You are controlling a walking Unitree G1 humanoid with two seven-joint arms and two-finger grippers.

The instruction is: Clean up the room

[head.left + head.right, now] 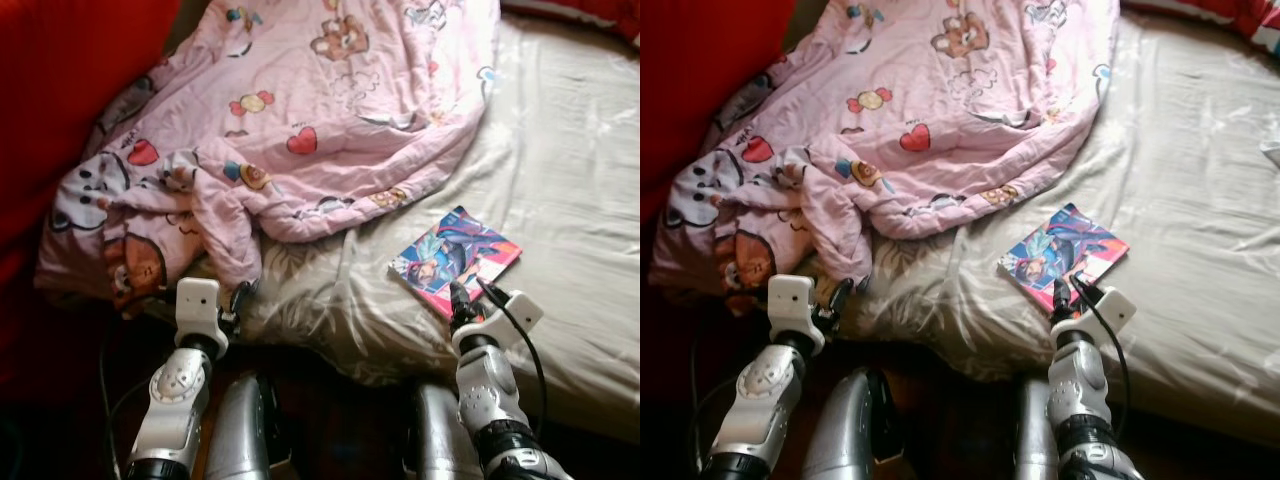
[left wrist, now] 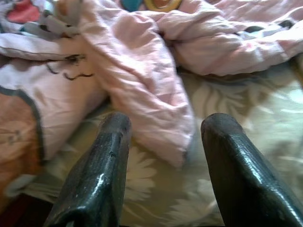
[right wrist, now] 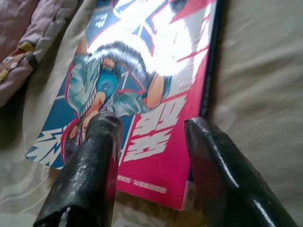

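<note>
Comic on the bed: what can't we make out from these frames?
- Comic: near edge hidden behind right gripper in eye views; contact unclear.
- Cover text: washed out by glare in right wrist view.
- Sheet under blanket: covered.
- Floor below blanket's left end: lost in shadow.

A glossy comic book (image 1: 455, 258) with a pink-and-blue cover lies flat on the bed (image 1: 570, 180), beside a crumpled pink cartoon-print blanket (image 1: 300, 110).

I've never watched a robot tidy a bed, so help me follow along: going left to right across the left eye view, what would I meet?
Red fabric → pink cartoon blanket → comic book, with the right gripper at its near edge → bare bedsheet.
</note>
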